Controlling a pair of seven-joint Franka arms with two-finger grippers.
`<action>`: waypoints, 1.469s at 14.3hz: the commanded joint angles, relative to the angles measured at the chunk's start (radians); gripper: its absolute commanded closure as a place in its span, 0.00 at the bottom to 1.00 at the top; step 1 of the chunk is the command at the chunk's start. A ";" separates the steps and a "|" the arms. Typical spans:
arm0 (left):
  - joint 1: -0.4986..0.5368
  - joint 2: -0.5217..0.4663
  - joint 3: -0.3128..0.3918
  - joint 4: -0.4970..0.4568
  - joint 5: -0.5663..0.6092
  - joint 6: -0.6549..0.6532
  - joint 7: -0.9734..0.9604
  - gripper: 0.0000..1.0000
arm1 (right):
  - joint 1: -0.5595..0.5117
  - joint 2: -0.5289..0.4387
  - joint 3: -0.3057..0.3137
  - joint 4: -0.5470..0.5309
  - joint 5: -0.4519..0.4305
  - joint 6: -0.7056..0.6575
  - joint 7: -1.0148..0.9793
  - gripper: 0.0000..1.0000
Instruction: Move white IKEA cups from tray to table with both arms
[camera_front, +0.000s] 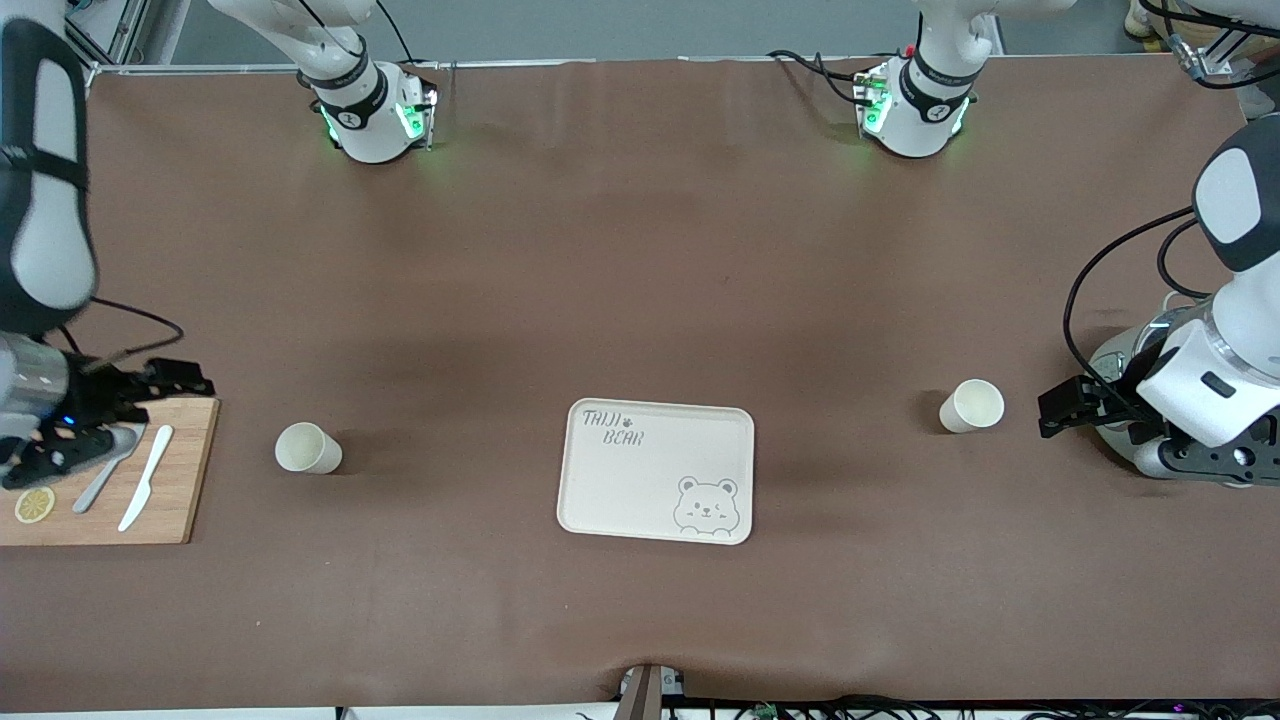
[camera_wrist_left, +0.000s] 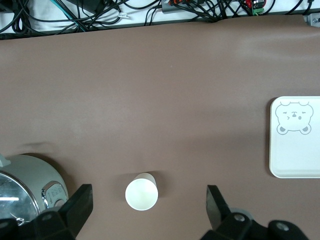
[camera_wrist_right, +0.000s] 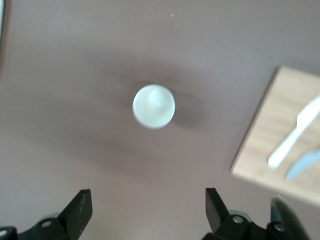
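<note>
Nearest the front camera lies the bear-printed tray (camera_front: 655, 470), flat on the brown table (camera_front: 640, 280) about midway between the two arms' ends, its bear drawing in the corner closest to that camera. From the tray, one white cup (camera_front: 307, 448) stands at roughly nine o'clock toward the right arm's end, upright with its mouth open to the ceiling. At about three o'clock, toward the left arm's end, the other white cup (camera_front: 972, 406) stands upright too, a little farther from the front camera than the first. Both cups sit well apart from the tray.

At the right arm's end a wooden cutting board (camera_front: 170, 480) carries a white knife (camera_front: 147, 477), a grey knife (camera_front: 105, 470) and a lemon slice (camera_front: 34, 505). The right gripper (camera_front: 120, 400) hovers over that board's edge, fingers spread wide with nothing between them; its wrist view looks down on the nearby cup (camera_wrist_right: 153, 106).

The left gripper (camera_front: 1072, 408) hangs over the table just beside the other cup (camera_wrist_left: 141, 192), its fingers also spread wide and empty. A grey-green cooker pot (camera_wrist_left: 31, 182) with a glass lid stands under that arm.
</note>
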 joint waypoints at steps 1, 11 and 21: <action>-0.006 -0.013 -0.002 -0.004 0.020 0.006 -0.002 0.00 | 0.001 -0.170 0.021 -0.032 -0.045 -0.108 0.124 0.00; -0.013 -0.013 -0.005 -0.008 0.018 -0.001 0.004 0.00 | -0.016 -0.374 0.018 -0.167 -0.074 -0.107 0.261 0.00; -0.033 -0.024 -0.027 -0.017 0.055 -0.143 0.101 0.00 | -0.040 -0.383 0.020 -0.176 -0.091 -0.035 0.270 0.00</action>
